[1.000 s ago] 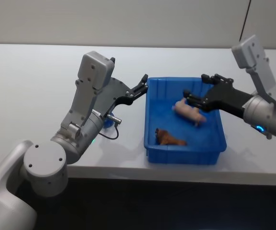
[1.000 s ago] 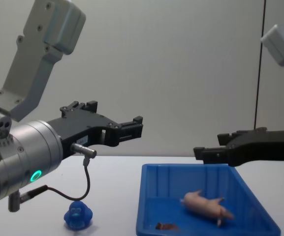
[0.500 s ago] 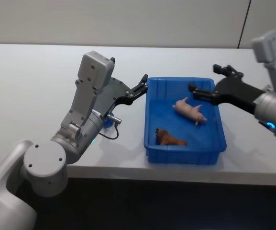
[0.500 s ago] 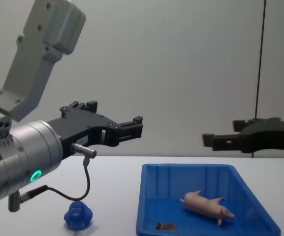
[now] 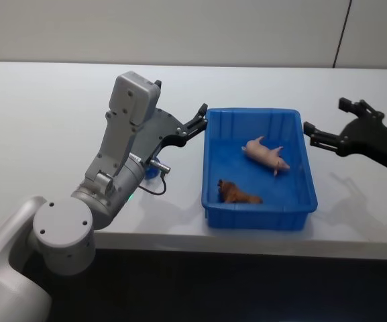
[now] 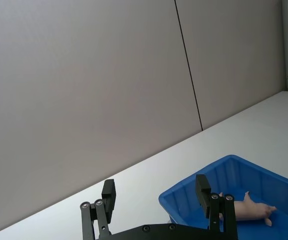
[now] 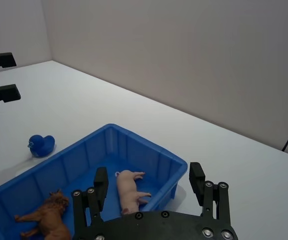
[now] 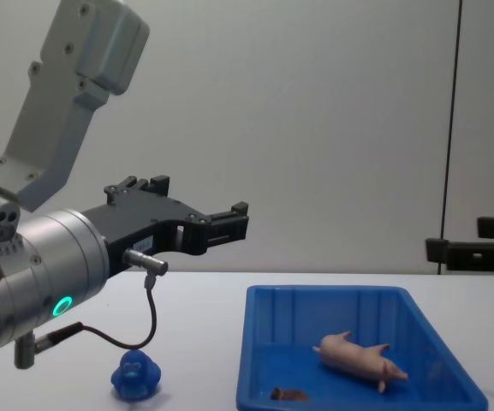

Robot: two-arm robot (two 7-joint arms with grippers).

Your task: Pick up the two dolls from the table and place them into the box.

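Pig [image 5: 265, 153] lies inside box [image 5: 260, 216], seemingly clear of walls.

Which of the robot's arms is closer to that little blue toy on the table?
Left. The left gripper hangs above the blue toy, toward the bin; the right gripper is beyond the bin's other side.
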